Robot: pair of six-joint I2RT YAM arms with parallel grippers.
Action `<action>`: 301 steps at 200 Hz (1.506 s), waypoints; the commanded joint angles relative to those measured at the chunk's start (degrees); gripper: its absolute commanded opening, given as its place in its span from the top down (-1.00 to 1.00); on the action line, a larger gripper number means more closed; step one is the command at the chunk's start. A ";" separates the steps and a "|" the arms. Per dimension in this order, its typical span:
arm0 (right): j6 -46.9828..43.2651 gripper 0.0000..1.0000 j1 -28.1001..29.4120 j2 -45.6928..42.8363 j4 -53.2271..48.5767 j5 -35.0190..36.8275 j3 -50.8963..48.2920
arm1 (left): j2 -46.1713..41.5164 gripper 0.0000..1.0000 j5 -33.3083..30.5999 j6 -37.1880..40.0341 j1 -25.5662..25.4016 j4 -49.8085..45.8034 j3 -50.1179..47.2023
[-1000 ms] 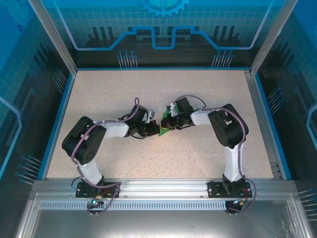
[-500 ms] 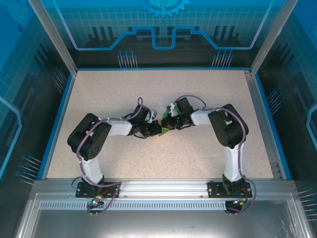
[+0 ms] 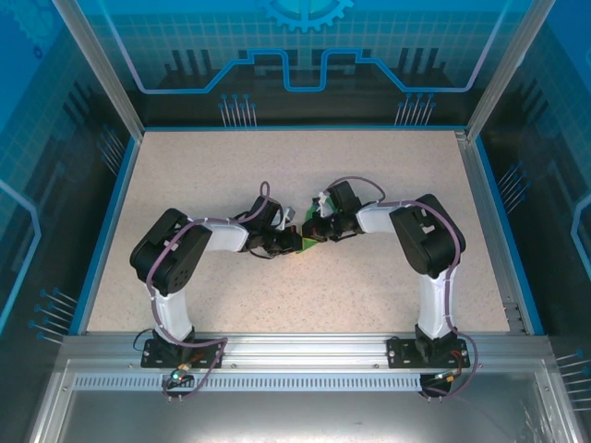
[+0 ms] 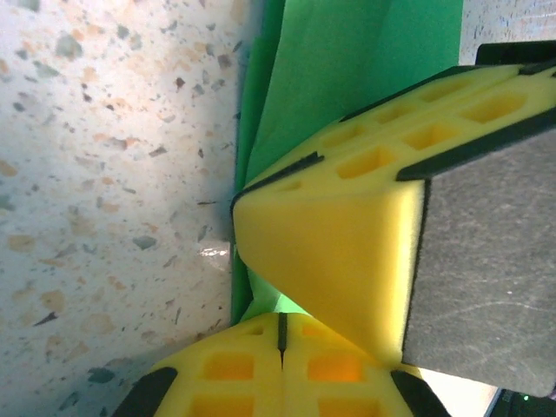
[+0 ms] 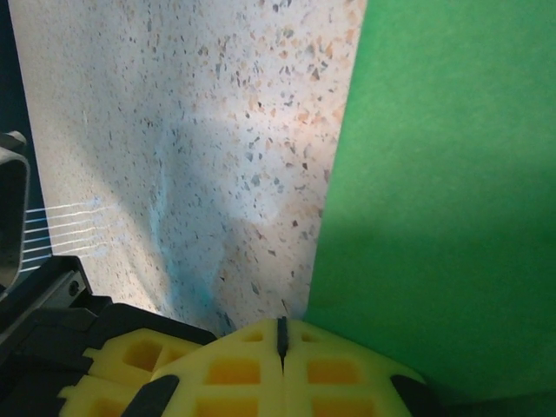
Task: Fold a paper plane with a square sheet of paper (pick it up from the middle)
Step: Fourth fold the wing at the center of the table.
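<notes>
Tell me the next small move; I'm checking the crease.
Probably slide the left gripper along the folded edge of the green paper, pressing it onto the table: it and the right gripper look shut, meeting at the paper, its layers not flat.

Bright even overhead light; wrist views soft, blurred close up.

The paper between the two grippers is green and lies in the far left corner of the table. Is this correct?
No. The green paper lies near the middle of the table, not its far left corner; the top external view shows this.
</notes>
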 commanded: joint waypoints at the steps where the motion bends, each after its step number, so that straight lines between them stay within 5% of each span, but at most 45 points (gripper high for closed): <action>1: -1.82 1.00 -1.62 -0.35 -5.07 2.17 0.97 | 1.83 1.00 -5.72 3.82 -0.21 -7.88 -1.81; 221: -6.85 1.00 -15.48 9.85 -12.73 6.68 18.34 | 0.67 1.00 -5.97 7.57 0.09 -13.40 -3.43; 301: -9.13 0.97 -17.67 4.78 -14.92 4.41 20.61 | -0.96 1.00 -1.85 6.02 -0.13 -13.79 -0.22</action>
